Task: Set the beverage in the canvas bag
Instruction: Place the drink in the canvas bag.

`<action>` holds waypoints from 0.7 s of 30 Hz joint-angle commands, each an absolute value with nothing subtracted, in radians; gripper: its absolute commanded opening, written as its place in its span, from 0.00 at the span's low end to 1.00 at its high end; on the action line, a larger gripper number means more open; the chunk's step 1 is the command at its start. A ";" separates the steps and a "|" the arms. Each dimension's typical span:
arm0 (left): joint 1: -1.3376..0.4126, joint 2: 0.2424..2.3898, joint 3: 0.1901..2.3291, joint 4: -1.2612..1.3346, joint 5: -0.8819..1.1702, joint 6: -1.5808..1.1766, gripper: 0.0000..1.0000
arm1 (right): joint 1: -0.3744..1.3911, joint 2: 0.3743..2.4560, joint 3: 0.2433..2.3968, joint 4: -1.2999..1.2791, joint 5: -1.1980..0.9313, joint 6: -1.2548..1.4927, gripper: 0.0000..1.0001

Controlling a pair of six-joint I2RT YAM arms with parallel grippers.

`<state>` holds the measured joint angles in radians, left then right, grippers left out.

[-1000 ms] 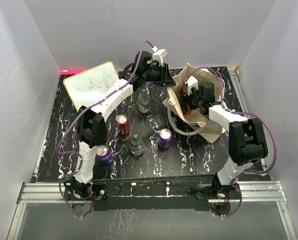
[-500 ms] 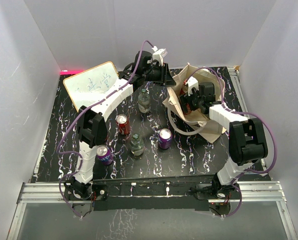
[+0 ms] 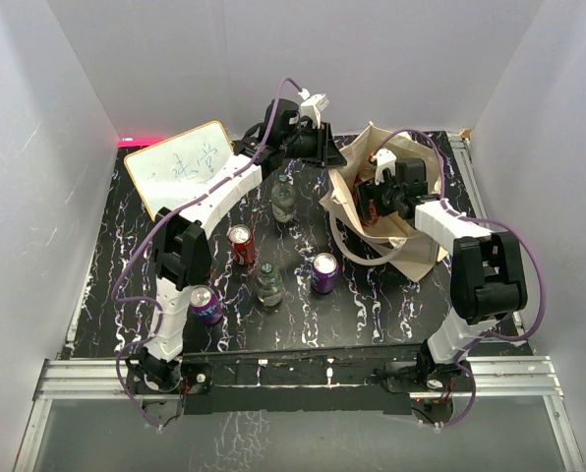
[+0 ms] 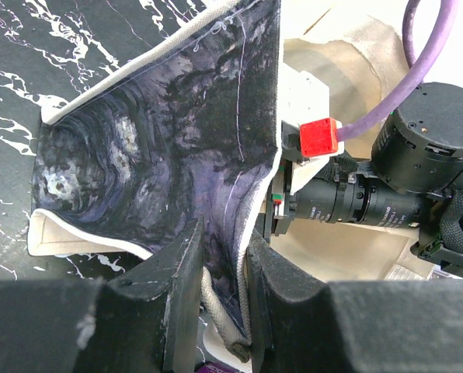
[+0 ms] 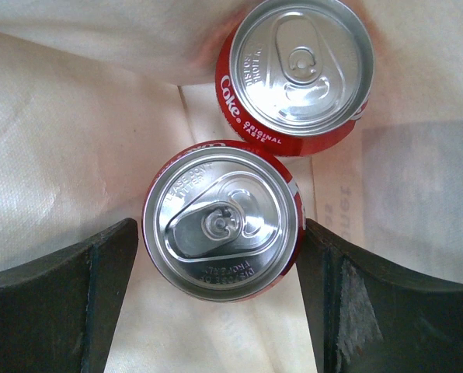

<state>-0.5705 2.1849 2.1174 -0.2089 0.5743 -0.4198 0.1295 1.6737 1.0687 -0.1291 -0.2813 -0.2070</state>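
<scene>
The beige canvas bag (image 3: 411, 246) stands at the right back of the table with its mouth open. My left gripper (image 4: 224, 307) is shut on the bag's rim by the black panel (image 4: 154, 148) and holds it up; it also shows in the top view (image 3: 324, 147). My right gripper (image 5: 220, 299) is down inside the bag (image 5: 60, 155), open. Its fingers straddle an upright red can (image 5: 222, 221), with a thin gap on the left side. A second red Coke can (image 5: 297, 74) stands just beyond it. In the top view the right gripper (image 3: 380, 192) is in the bag's mouth.
On the table stand a red can (image 3: 241, 243), two purple cans (image 3: 324, 272) (image 3: 205, 305), and two clear bottles (image 3: 283, 200) (image 3: 268, 285). A whiteboard (image 3: 180, 167) leans at the back left. White walls enclose the table.
My right gripper has shifted a little toward the back inside the bag. The bag's mouth is about as wide as before and its cloth has shifted. The left gripper keeps its hold.
</scene>
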 commanded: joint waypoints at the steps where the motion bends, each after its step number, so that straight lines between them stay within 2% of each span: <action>1: -0.551 2.168 2.168 -0.156 0.581 -0.425 0.00 | 0.126 1.703 1.090 -0.195 -0.360 -0.151 0.82; 8: -0.549 2.166 2.164 -0.152 0.581 -0.425 0.00 | 0.113 1.713 1.102 -0.205 -0.371 -0.143 0.75; 15: -0.550 2.163 2.163 -0.150 0.579 -0.425 0.00 | 0.108 1.699 1.102 -0.187 -0.326 -0.143 0.47; 21: -0.551 2.160 2.163 -0.150 0.579 -0.434 0.00 | 0.103 1.632 1.047 -0.083 -0.253 -0.161 0.33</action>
<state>-0.5701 2.1849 2.1174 -0.1955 0.5716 -0.4206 0.1032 1.6787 1.0904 -0.1558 -0.2810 -0.1631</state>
